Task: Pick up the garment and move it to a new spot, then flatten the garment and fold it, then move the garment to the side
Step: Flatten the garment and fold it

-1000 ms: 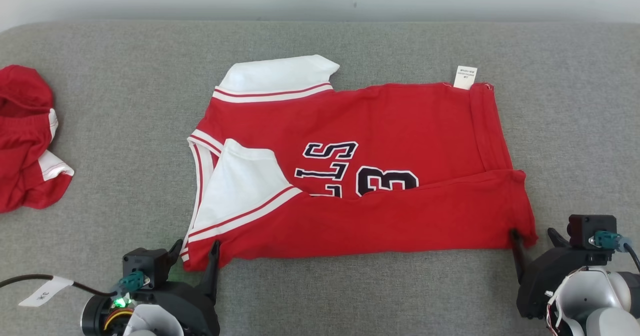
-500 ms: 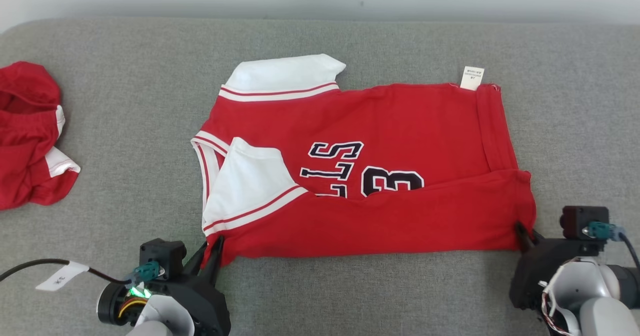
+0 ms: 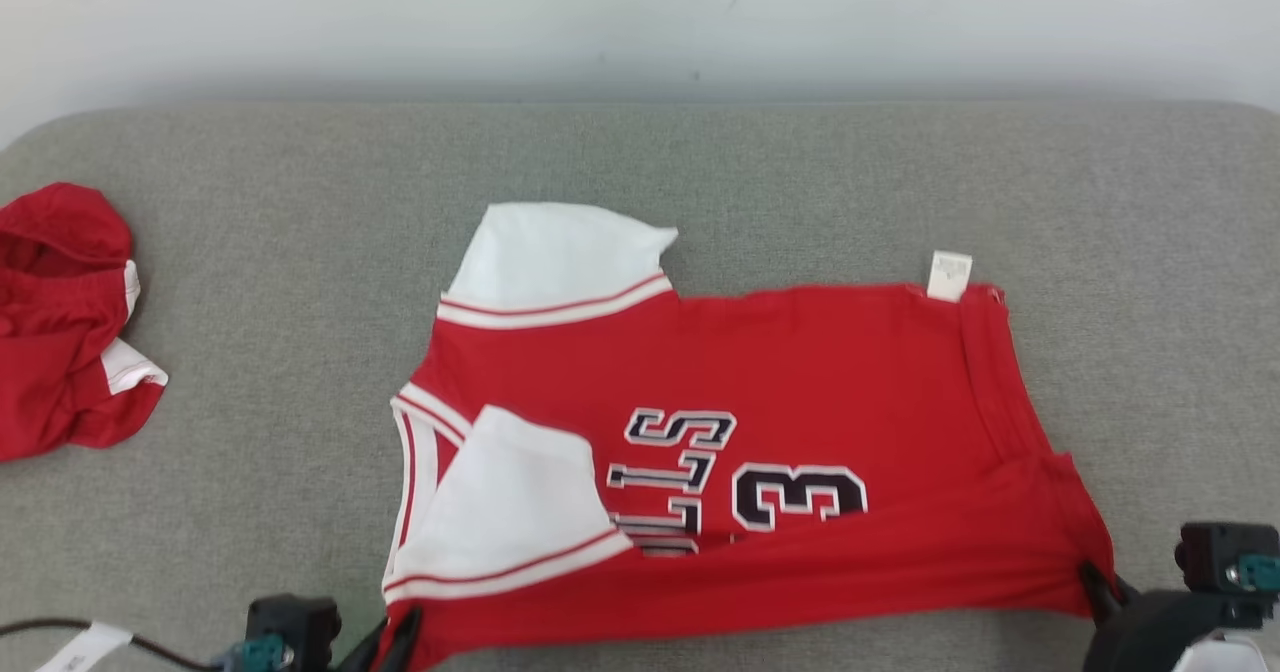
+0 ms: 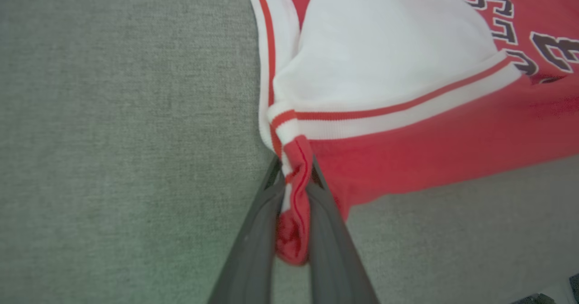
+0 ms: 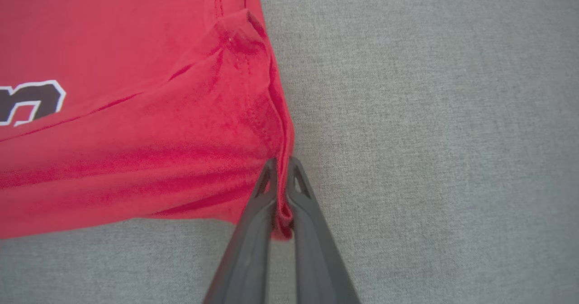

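In the head view the red jersey lies about the middle of the grey worktop and reaches towards its near edge. Its collar side points left and its hem points right. The body is mostly flat, and a near strip is turned up over the lower part of the dark letters. One white sleeve sticks out on the far side, and the other is folded onto the chest. A small white label stands out at the far right corner. A second red garment sits crumpled at the left edge, well apart. The left jaws grip the near left corner and the right jaws grip the near right corner. I think this is so that the near edge stays stretched between them for the fold. In the left wrist view the smooth dark fingers are pressed together on a thick bunch of the jersey's red cloth and its ribbed white and red trim. The worktop cover looks like a coarse woven textile. In the right wrist view the fingers pinch only the thin stitched hem edge. Soft creases run left from this point, so the knit seems light and a little stretchy.
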### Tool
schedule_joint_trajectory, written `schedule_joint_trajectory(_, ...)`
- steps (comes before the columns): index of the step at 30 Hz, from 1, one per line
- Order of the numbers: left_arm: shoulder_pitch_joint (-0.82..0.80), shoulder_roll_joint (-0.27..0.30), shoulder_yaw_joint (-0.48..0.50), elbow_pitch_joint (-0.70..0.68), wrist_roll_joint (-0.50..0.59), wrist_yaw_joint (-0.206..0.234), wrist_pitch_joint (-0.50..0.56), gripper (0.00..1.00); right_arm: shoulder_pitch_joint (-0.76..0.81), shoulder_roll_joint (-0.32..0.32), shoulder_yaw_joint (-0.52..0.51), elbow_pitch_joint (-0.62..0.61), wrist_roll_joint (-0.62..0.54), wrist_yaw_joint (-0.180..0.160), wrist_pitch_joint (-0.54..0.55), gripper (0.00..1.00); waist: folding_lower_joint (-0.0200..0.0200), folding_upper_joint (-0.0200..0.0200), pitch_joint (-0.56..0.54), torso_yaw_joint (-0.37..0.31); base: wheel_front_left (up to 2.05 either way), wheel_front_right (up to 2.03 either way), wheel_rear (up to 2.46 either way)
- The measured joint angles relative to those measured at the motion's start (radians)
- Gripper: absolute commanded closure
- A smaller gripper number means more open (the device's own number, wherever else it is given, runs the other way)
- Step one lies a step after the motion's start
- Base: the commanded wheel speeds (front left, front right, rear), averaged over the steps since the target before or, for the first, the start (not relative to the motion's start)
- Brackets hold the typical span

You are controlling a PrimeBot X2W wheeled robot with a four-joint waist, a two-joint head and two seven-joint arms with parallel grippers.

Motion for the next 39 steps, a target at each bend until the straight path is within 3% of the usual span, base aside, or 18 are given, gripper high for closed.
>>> schedule_joint_trajectory(5,0.049,0.020,-0.007,-0.048,-0.003,0.022,0.007,1.00,0.050,0.004,-0.016,-0.024,-0.001,0.000,0.020,1.00,0.0000,0.0000,-0.008,-0.008,0.00,0.00,0.00)
schedule_joint_trajectory(6,0.059,0.020,-0.007,-0.050,-0.005,0.028,0.007,0.82,0.056,0.005,-0.014,-0.024,-0.001,0.000,0.020,0.89,0.0000,0.0000,-0.008,-0.009,0.00,0.00,0.00)
schedule_joint_trajectory(7,0.065,0.021,-0.010,-0.049,-0.005,0.030,0.006,0.71,0.061,0.008,-0.014,-0.022,0.000,0.000,0.020,0.09,0.0000,0.0000,-0.007,-0.009,0.00,0.00,0.00)
schedule_joint_trajectory(8,0.067,0.021,-0.011,-0.047,-0.005,0.033,0.007,0.57,0.063,0.011,-0.010,-0.016,0.000,0.000,0.020,0.00,-0.0001,0.0000,-0.006,-0.010,0.00,0.00,0.00)
schedule_joint_trajectory(10,0.074,0.028,-0.015,-0.040,-0.005,0.036,0.011,0.70,0.065,0.012,-0.008,0.000,0.000,0.000,0.025,0.00,-0.0001,0.0000,-0.005,-0.011,0.00,0.00,0.00)
schedule_joint_trajectory(12,0.082,0.029,-0.017,-0.036,-0.006,0.037,0.012,0.57,0.065,0.014,-0.008,0.011,-0.002,0.000,0.019,0.00,0.0000,-0.0001,-0.002,-0.011,0.00,0.00,0.00)
schedule_joint_trajectory(13,0.082,0.029,-0.018,-0.034,-0.008,0.037,0.016,0.07,0.064,0.017,-0.010,0.015,-0.002,0.000,0.019,0.00,0.0000,0.0000,-0.001,-0.011,0.00,0.00,0.00)
schedule_joint_trajectory(14,0.082,0.029,-0.016,-0.033,-0.011,0.038,0.018,0.00,0.064,0.020,-0.012,0.018,-0.003,0.000,0.019,0.00,0.0000,0.0000,0.000,-0.011,0.00,0.00,0.00)
schedule_joint_trajectory(19,0.102,0.045,0.007,-0.047,-0.026,0.055,0.005,0.00,0.061,0.023,-0.027,-0.005,-0.001,-0.001,0.018,0.00,0.0000,0.0000,0.003,-0.011,0.00,0.00,0.00)
schedule_joint_trajectory(24,0.083,0.122,0.070,-0.123,-0.025,0.090,-0.005,0.00,0.046,-0.006,-0.034,-0.125,0.013,0.000,0.060,0.00,0.0000,0.0000,0.010,-0.009,0.00,0.00,0.00)
schedule_joint_trajectory(26,0.010,0.160,0.096,-0.192,-0.008,0.105,0.028,0.00,0.018,-0.033,-0.031,-0.214,0.012,-0.001,0.092,0.00,0.0000,0.0000,0.021,-0.010,0.00,0.00,0.00)
schedule_joint_trajectory(31,-0.114,0.201,0.101,-0.249,0.023,0.114,0.122,0.00,-0.043,-0.071,-0.007,-0.294,0.014,-0.001,0.142,0.00,0.0000,0.0000,0.047,-0.018,0.00,0.00,0.00)
schedule_joint_trajectory(35,-0.243,0.174,0.103,-0.232,0.044,0.094,0.160,0.00,-0.114,-0.094,0.018,-0.309,0.010,-0.001,0.142,0.00,0.0001,0.0000,0.081,-0.027,0.00,0.00,0.00)
schedule_joint_trajectory(39,-0.390,0.096,0.098,-0.126,0.041,0.043,0.204,0.00,-0.222,-0.099,0.114,-0.279,0.011,-0.001,0.123,0.00,0.0002,0.0001,0.125,-0.038,0.00,0.00,0.00)
